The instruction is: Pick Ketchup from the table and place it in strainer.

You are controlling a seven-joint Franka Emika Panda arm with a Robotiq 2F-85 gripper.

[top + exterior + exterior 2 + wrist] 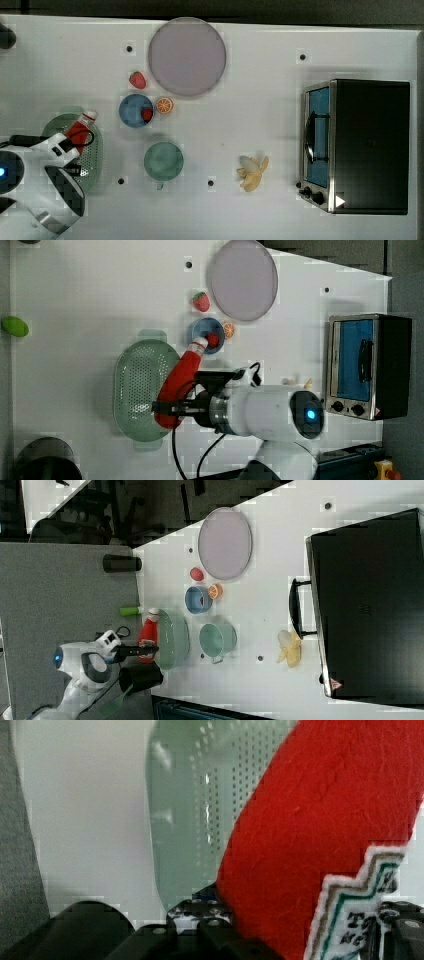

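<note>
The ketchup point(80, 128) is a red squeeze bottle with a white cap, tilted, with its cap pointing toward the blue bowl. My gripper point(67, 143) is shut on its lower body. In the left view the ketchup point(180, 376) lies across the right rim of the strainer point(136, 385), and the gripper point(164, 408) clamps its base. The pale green perforated strainer point(94, 156) sits at the top view's left, partly under my arm. In the right view the ketchup point(148, 631) hangs beside the strainer point(176, 639). The wrist view has the ketchup point(320, 820) close up over the strainer point(200, 795).
A blue bowl point(134, 111) holding a small red fruit, an orange slice point(164, 105) and a strawberry point(137, 80) lie near a round lilac plate point(186, 56). A green cup point(163, 161) stands left of the top view's centre; a banana point(252, 172) and a toaster oven point(360, 145) stand toward the top view's right.
</note>
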